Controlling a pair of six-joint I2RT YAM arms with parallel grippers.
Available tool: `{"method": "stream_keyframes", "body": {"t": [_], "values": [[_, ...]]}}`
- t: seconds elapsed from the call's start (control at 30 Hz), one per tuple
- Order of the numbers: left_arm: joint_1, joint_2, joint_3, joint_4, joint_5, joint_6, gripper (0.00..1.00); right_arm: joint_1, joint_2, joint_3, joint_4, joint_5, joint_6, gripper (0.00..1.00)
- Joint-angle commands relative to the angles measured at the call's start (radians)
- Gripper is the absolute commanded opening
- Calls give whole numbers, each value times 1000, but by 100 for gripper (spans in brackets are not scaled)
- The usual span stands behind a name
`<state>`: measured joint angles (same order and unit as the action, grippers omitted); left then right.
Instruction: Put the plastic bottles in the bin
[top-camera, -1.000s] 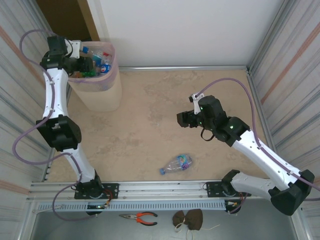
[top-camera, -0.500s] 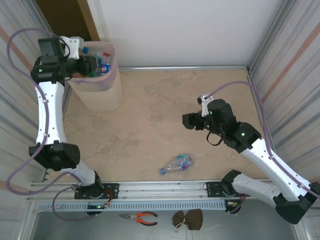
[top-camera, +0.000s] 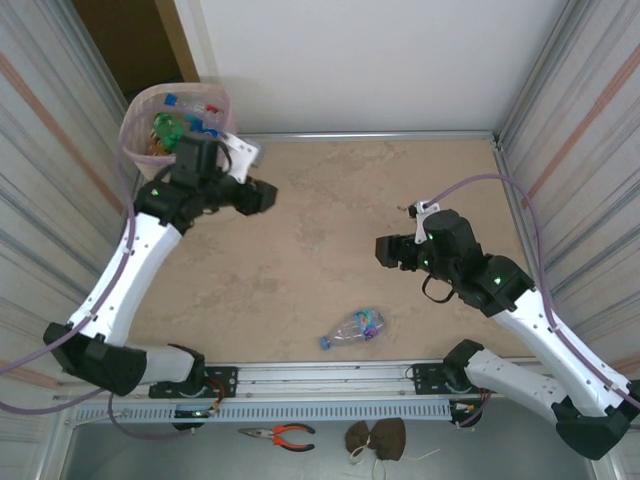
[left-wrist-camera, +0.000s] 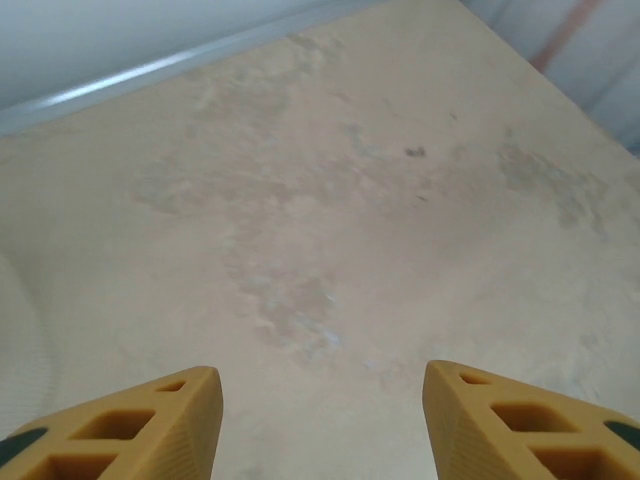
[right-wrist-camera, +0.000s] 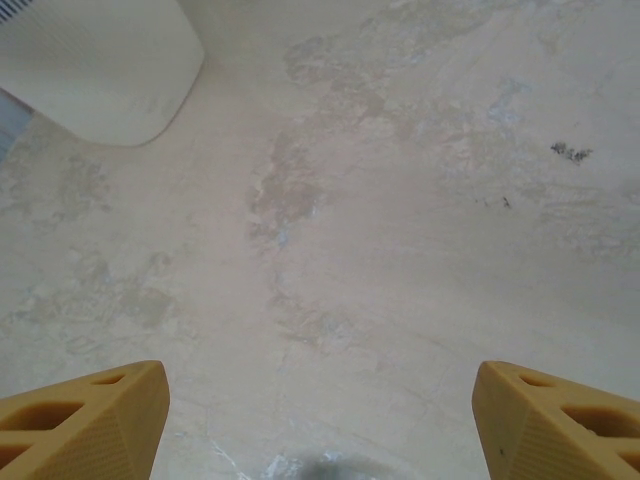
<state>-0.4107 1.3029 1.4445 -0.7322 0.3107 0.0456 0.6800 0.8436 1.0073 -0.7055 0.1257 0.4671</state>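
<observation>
The left jaws stand wide, nothing between their orange fingertips (left-wrist-camera: 150, 425). They hang over bare worktop (top-camera: 300, 230) just right of the bin (top-camera: 226, 112). The right jaws are spread even wider and are also empty, their fingertips (right-wrist-camera: 85, 415) at the lower corners of the wrist view, above open beige surface right of centre. Between the two pairs lies a broad free stretch of worktop.

The left arm (top-camera: 130, 270) rises from its base at the near rail (top-camera: 330, 378) and bends at the wrist to point toward the middle. The right arm (top-camera: 520, 310) reaches in from the right with its wrist aimed left.

Corrugated walls (top-camera: 40, 200) close both sides, a metal strip (top-camera: 370, 135) runs along the far edge, and the rail closes the near one.

The bin stands in the far left corner, holding plastic bottles (top-camera: 185, 125) that show blue, red and green. One clear bottle (top-camera: 352, 327) with a blue cap and a coloured label lies on its side close to the near rail, between the arm bases and well apart from both jaws.
</observation>
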Motion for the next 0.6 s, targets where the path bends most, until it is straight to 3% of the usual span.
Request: {"method": "stream_keyframes", "body": {"t": [0.0,0.3,0.57], "values": [[-115,-46,-116,106,-103,-55,58,-5,-30,-12,-35,33,39,78],[-504,54,-259,180,-302,-111,74,-4,-79,4,-78,79,31,79],[-736,254,-229,139,-358,-146,89,-5,-132,39,-122,139,8,79]]}}
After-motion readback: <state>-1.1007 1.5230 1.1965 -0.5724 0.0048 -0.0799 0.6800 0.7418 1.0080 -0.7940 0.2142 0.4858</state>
